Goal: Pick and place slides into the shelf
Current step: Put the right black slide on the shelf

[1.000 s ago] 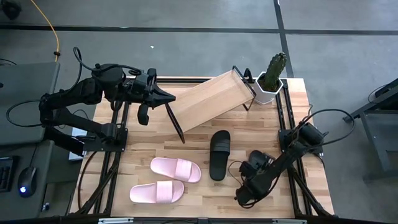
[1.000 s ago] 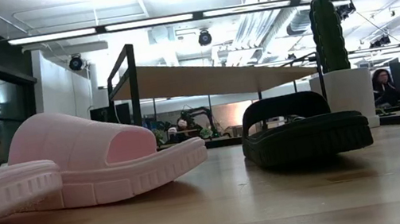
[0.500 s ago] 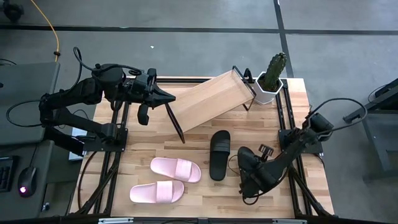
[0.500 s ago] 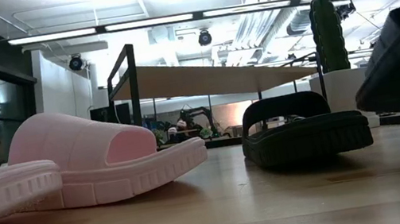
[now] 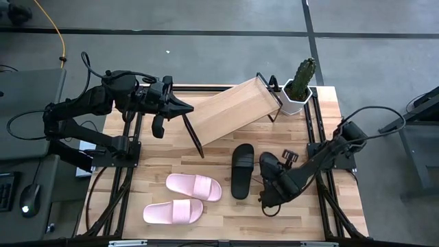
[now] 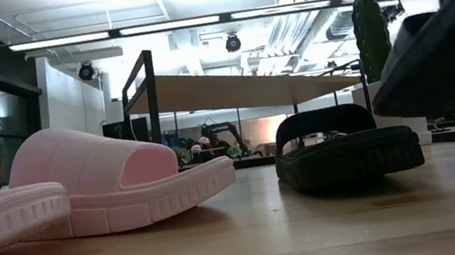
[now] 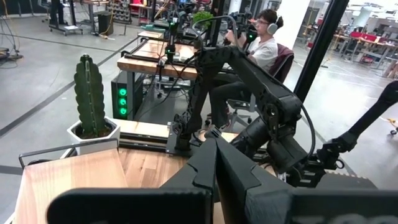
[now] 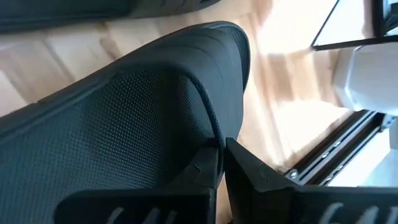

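- Right gripper [image 5: 269, 194] over the table's right front part, fingers pinched together on the strap edge of a black slide [image 5: 269, 175]; the wrist view shows the two dark fingers [image 8: 208, 171] closed on the textured strap.
- Held black slide is tilted and off the wood; in the low view it hangs at the right edge above the tabletop [image 6: 436, 58].
- Second black slide [image 5: 241, 170] lies flat on the table [image 5: 206, 223], just beside the held one, toward the middle.
- Two pink slides lie left of the black pair: one [image 5: 194, 186] nearer the centre, the other [image 5: 173, 211] nearer the front edge. Close together, side by side.
- Shelf [image 5: 230, 110] stands at an angle across the back of the table, light-wood plank with dark end panels; no slide on it.
- Cactus pot [image 5: 298, 92], white, at the shelf's right end, near the back right corner.
- Left gripper [image 5: 184, 106] fingers pressed together, holding nothing, at the back left just beside the shelf's left end.
- Person seated at a desk in the room beyond [image 7: 264, 40], seen from the left wrist view.
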Motion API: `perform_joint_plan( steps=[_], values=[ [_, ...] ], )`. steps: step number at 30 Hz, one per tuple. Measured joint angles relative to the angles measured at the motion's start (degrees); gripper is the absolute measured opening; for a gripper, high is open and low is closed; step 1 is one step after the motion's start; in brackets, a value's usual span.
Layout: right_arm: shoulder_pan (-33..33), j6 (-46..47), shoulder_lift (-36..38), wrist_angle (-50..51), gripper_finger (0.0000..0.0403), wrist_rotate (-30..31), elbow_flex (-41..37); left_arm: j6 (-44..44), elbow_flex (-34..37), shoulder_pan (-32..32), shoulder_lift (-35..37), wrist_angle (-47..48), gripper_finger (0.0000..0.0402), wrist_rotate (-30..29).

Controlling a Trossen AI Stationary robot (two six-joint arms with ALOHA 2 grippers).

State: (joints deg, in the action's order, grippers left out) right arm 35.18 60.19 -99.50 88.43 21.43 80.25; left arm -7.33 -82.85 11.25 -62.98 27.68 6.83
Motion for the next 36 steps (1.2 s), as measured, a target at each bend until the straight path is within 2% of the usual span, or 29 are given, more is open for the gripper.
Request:
perform_joint_plan(
  steps=[13,18,36],
  values=[
    [-1.29,-4.36,8.73,1.71,0.0,8.4,0.04,1.07,0.02,-0.02,0.02,-0.02,0.0001,0.02],
    [-2.6,-9.18,11.14,1.65,0.0,10.16,0.04,1.09,0.02,0.0,0.02,-0.04,0.0001,0.01],
    [-9.97,-22.76,12.62,1.59,0.0,17.83,0.04,1.09,0.02,-0.02,0.02,-0.07,0.0001,0.0]
  ],
)
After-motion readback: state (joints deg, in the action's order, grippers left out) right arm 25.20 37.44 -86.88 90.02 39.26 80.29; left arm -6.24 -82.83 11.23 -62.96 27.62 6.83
